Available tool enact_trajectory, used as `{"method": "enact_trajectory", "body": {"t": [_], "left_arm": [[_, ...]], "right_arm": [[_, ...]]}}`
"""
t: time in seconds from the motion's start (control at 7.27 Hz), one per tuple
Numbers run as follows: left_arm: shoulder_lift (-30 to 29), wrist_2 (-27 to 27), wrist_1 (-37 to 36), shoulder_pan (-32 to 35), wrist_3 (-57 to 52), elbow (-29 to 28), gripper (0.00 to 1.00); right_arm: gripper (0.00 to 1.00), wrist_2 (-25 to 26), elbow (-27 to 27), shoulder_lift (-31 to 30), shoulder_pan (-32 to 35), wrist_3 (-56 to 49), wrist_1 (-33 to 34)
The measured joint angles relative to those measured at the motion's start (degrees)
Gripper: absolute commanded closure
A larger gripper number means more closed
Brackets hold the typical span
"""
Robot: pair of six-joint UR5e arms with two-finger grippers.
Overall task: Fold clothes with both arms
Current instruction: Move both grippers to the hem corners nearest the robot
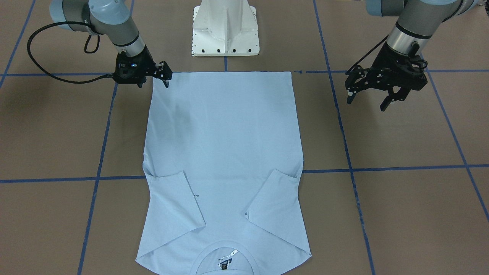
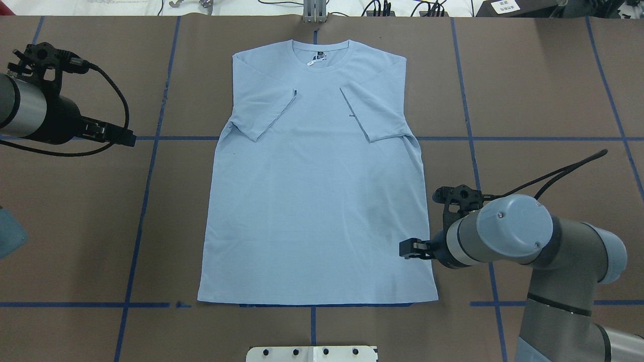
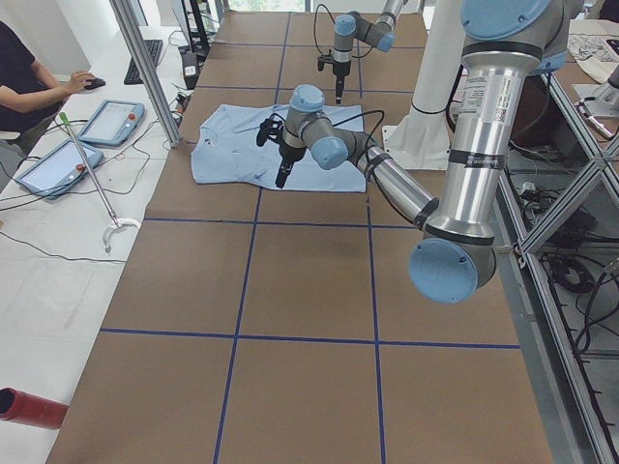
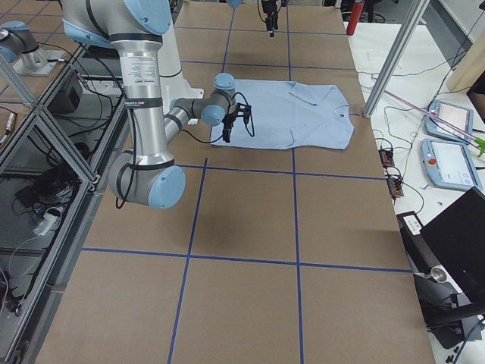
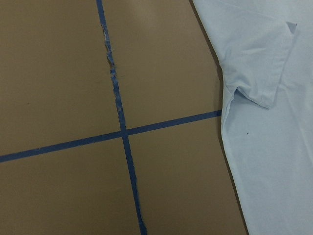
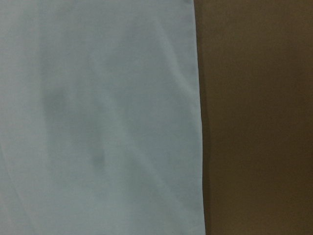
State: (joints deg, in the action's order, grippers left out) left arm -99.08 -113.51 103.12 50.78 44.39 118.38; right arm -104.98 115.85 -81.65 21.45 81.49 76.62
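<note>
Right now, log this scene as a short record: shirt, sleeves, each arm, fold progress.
shirt: T-shirt spread flat on table, collar away from the robot
sleeves: sleeves both folded in over the body
left arm: left arm off the shirt, jaws open over bare table
right arm: right arm has jaws at the shirt's side edge near the hem; open or shut unclear
fold progress: body not yet folded

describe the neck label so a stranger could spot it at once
On the brown table lies a flat light blue T-shirt. At its round collar, the end away from the white base, sits the neck label: small, dark, with a white tag.
</note>
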Motion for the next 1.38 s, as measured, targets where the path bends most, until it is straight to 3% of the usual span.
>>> {"method": "enact_trajectory", "body": {"t": [0.69,1.1,1.38], "left_arm": [[-1.28,0.74,-0.19,-1.31,0.07,0.33,0.0],[-1.93,0.74,-0.18,-1.53,0.06,0.32,0.0],[-2.18,0.74,-0.12,-1.56,0.0,0.21,0.0]], "right_arm": [[0.02,1.77,-0.13,-1.2,-4.87,3.98,-0.06],[0.15,1.47,-0.23,-2.63,-5.01,4.22,-0.07],[0.15,1.34,-0.29,-2.84,-5.07,4.28,-0.05]]}}
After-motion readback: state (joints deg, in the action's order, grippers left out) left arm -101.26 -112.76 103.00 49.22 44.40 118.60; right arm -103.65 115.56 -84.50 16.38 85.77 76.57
